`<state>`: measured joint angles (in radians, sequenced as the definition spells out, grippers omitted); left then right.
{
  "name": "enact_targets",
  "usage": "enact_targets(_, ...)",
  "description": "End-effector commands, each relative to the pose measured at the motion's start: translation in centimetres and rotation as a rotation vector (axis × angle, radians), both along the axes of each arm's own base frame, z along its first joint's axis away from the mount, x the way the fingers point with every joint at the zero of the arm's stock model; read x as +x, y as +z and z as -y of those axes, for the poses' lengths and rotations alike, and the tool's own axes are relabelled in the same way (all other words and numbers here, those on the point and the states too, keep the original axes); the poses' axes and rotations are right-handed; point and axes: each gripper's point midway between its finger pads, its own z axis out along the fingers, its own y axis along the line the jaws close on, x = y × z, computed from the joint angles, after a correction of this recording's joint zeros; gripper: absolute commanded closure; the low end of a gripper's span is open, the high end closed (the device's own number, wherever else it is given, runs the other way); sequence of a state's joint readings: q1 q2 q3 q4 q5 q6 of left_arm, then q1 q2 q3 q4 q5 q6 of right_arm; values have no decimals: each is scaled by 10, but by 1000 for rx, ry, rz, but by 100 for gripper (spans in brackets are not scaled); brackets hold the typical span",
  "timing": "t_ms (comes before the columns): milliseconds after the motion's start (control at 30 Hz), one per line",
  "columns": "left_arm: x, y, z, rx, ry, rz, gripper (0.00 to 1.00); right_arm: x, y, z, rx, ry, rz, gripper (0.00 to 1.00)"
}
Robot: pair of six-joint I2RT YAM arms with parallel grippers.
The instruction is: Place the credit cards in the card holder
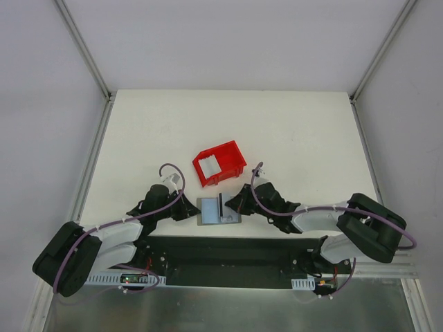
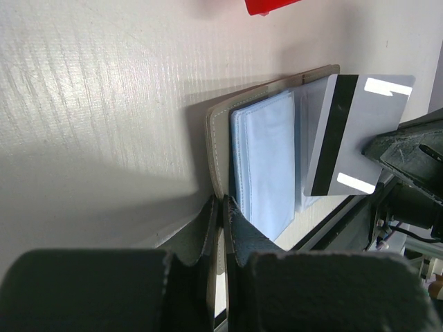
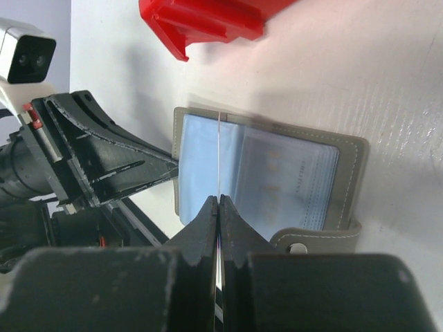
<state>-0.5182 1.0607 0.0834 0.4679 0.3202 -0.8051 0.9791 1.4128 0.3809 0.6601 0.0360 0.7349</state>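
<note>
Pinching a thin, stiff, slick credit card (image 2: 356, 131) by its edge, the right gripper (image 3: 219, 200) is holding it tilted over the open card holder (image 3: 291, 173), whose floppy left cover the left gripper (image 2: 223, 204) is clamping; the light card is probably twisting easily unless gripped squarely.

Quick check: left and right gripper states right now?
Left gripper: closed, pinching the edge of the open card holder.
Right gripper: closed, holding a credit card.
</note>
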Motion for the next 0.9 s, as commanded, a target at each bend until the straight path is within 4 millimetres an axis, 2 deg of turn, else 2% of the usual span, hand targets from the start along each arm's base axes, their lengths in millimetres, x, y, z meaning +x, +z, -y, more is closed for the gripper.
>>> enact_targets(0, -22, -37, -23, 126, 25, -99, 100, -5, 18, -6, 98, 28, -3, 100)
enact_targets(267, -22, -36, -23, 126, 24, -95, 100, -6, 6, -4, 132, 32, -51, 100)
enact_targets(600, -21, -36, -23, 127, 22, -91, 100, -11, -10, -19, 248, 62, -163, 100)
enact_targets(867, -20, -35, -22, 127, 21, -89, 100, -16, -19, -19, 281, 64, -196, 99)
